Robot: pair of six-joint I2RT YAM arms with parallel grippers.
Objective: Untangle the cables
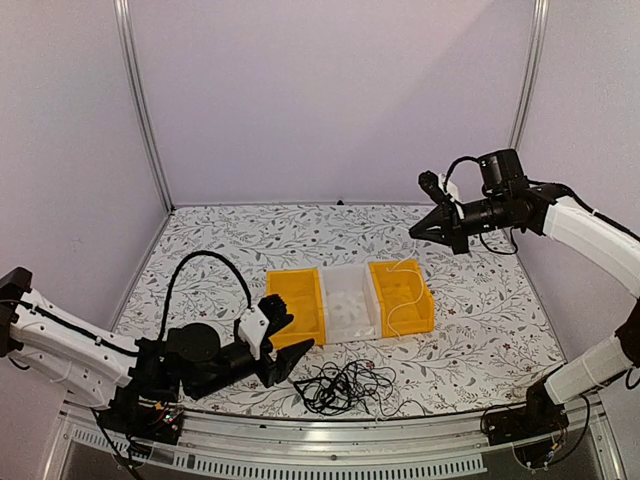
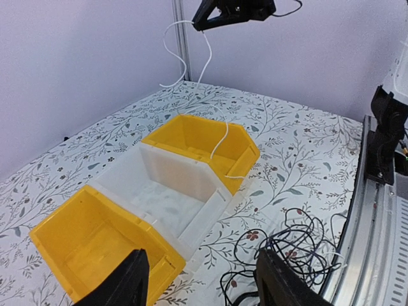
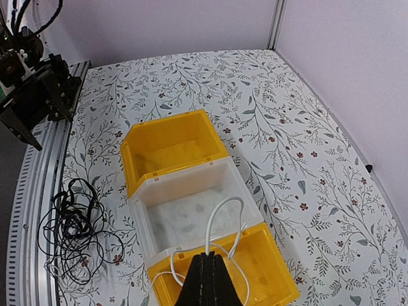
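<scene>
A tangle of thin black cables [image 1: 340, 385] lies near the table's front edge, also seen in the left wrist view [image 2: 299, 245] and the right wrist view [image 3: 73, 229]. My left gripper [image 1: 290, 335] is raised beside it, open, nothing between its fingers [image 2: 131, 280]. My right gripper [image 1: 415, 232] is raised at the right, shut on the pale white cable [image 3: 220, 217]. That cable [image 2: 205, 57] hangs in loops down into the right-hand yellow bin [image 1: 425, 300], with part draped over its rim.
Three open bins stand in a row mid-table: a yellow one [image 1: 300, 320] on the left, a white one [image 1: 348, 325] in the middle, the other yellow one on the right. A metal rail [image 1: 330, 425] runs along the front edge. Walls enclose the table.
</scene>
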